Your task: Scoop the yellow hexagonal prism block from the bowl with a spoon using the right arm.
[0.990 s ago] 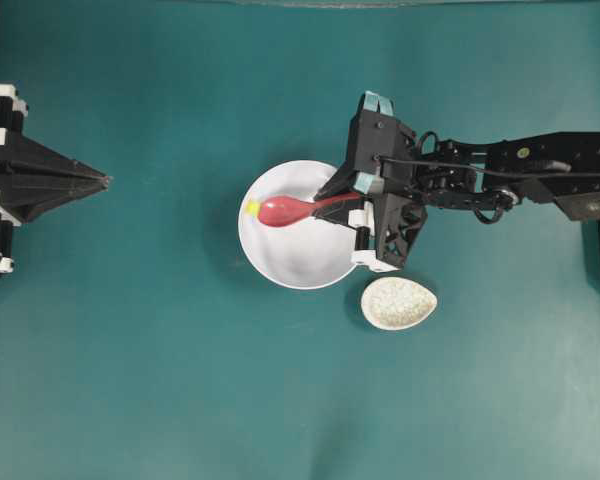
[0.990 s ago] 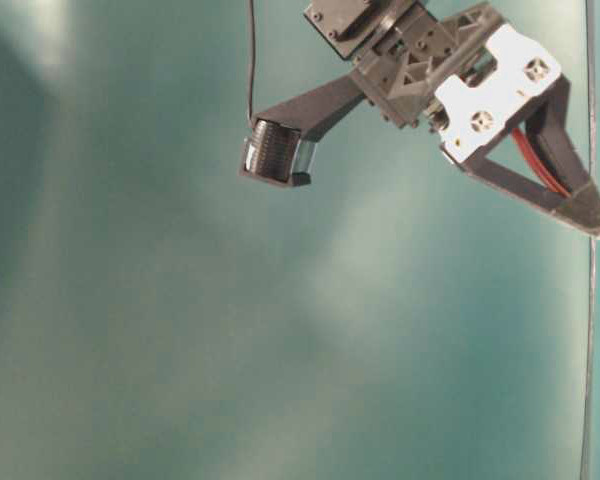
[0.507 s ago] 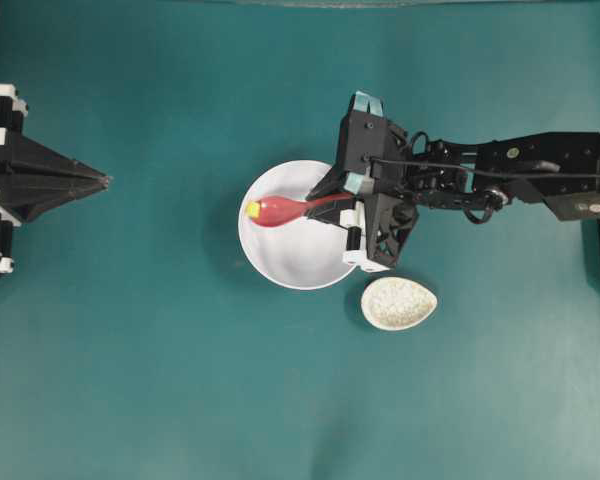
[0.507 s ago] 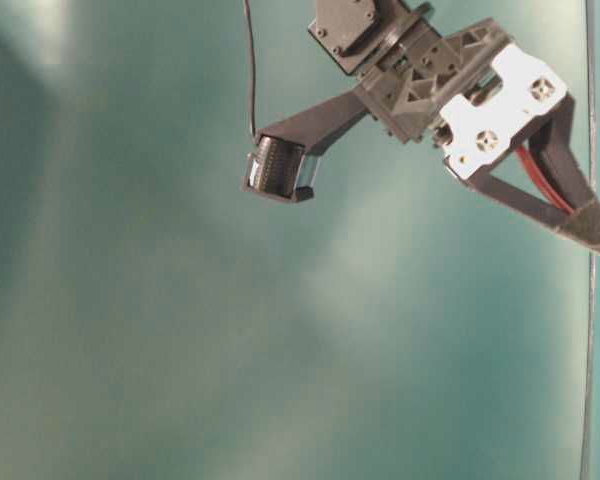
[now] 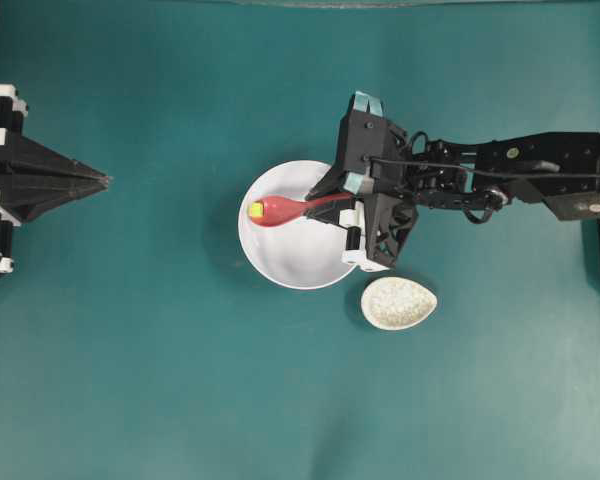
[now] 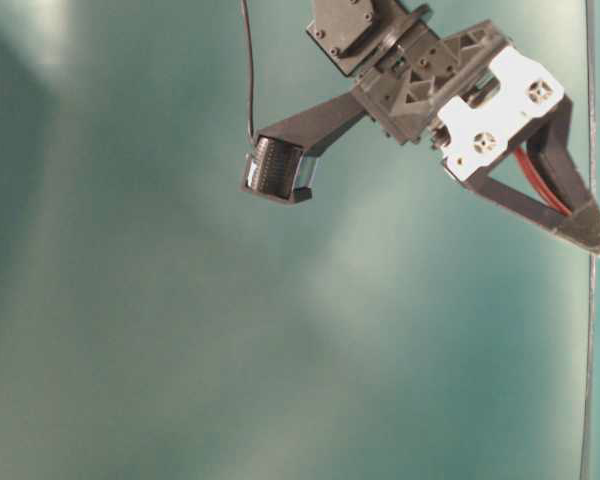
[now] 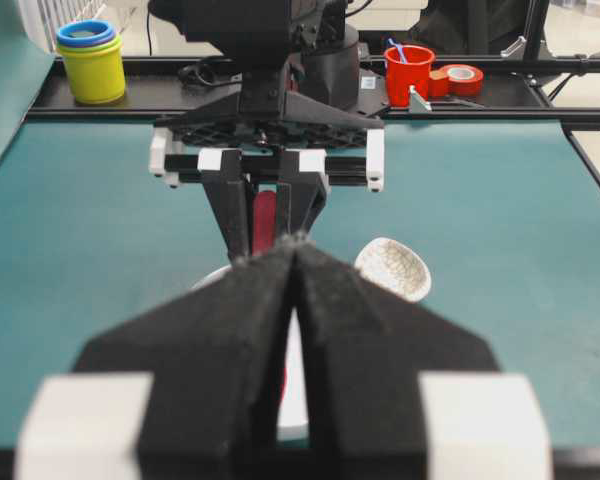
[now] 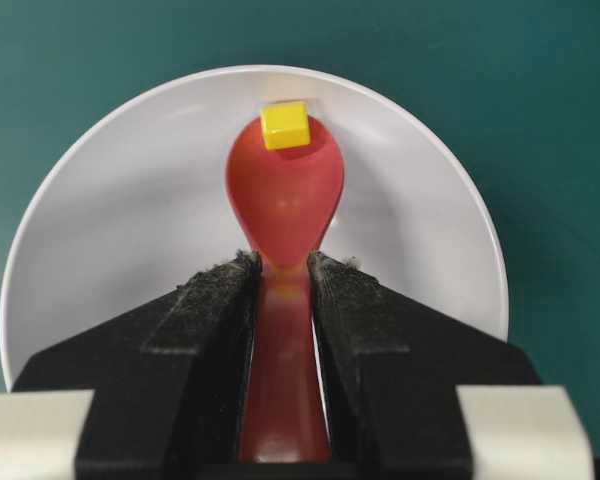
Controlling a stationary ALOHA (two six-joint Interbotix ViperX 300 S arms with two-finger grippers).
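Observation:
The white bowl sits mid-table. My right gripper is shut on the handle of the red-pink spoon, whose scoop reaches across the bowl to its left wall. The yellow hexagonal prism block rests on the far tip of the scoop. My left gripper is parked at the table's left edge, its fingertips pressed together with nothing in them, pointing toward the bowl.
A small speckled beige dish lies just right of and below the bowl, under the right arm's wrist. Beyond the table's far rail stand stacked yellow cups, a red cup and a tape roll.
The right gripper slid left with the spoon, pushing the scoop toward the bowl's left wall. The yellow block, earlier just off the scoop's tip, now sits on it. The left arm stayed still.

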